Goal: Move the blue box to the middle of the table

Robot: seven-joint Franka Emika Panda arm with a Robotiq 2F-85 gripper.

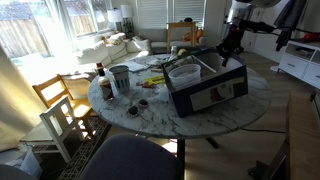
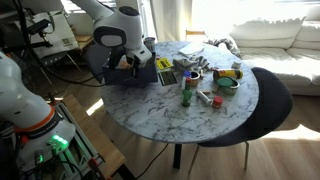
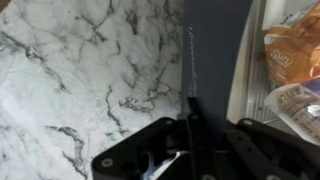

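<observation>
The blue box (image 1: pixel 210 92) is a large navy box with a white label panel, standing on the round marble table (image 1: pixel 150 112) near one edge. In an exterior view the arm hides part of the blue box (image 2: pixel 120 72). My gripper (image 1: pixel 232 50) comes down on the box's far rim. In the wrist view my gripper (image 3: pixel 197 135) is shut on the box's thin dark wall (image 3: pixel 215 60), one finger outside over the marble table (image 3: pixel 90 80) and one inside. The table also shows in an exterior view (image 2: pixel 190 125).
A metal can (image 1: pixel 120 78) and a bottle (image 1: pixel 100 72) stand on the table's other side, with small clutter between. A green bottle (image 2: pixel 186 92) and a bowl (image 2: pixel 228 80) are there too. Wooden chairs (image 1: pixel 55 105) and a dark chair (image 2: pixel 270 100) ring the table. Snack packets lie in the box.
</observation>
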